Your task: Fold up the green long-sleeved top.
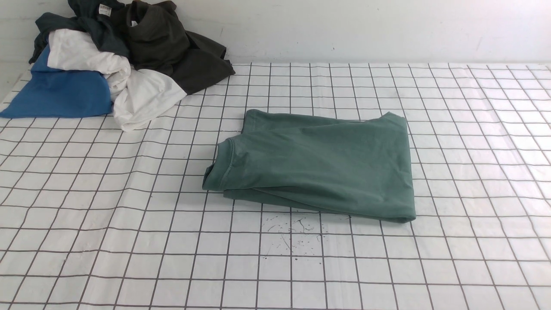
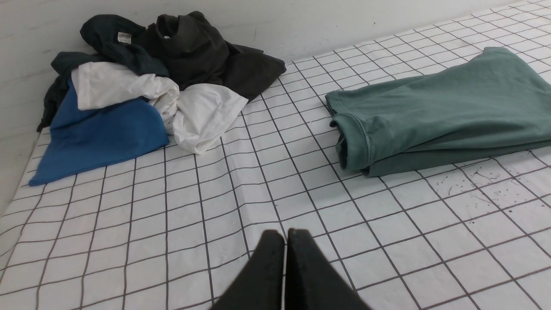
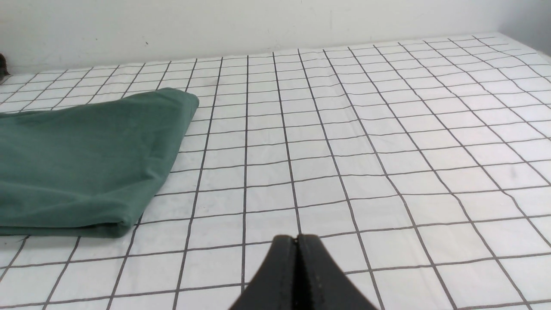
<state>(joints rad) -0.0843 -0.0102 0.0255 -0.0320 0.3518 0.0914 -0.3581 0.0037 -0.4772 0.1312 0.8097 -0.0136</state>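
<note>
So the sage-green cotton long-sleeved top (image 1: 318, 165) lies folded into a neat rectangle mid-table on the white grid-checked tablecloth (image 1: 129, 215), ribbed collar facing the robot's left. Both black grippers, left (image 2: 285, 234) and right (image 3: 297, 239), are pinched together, empty, hovering near it. A heap of blue, white and dark clothes (image 1: 112, 60) sits far-left.

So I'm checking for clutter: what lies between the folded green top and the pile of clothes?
Only bare gridded table cover separates the green long-sleeved top from the pile of clothes; the front and left wrist views both show it.
</note>
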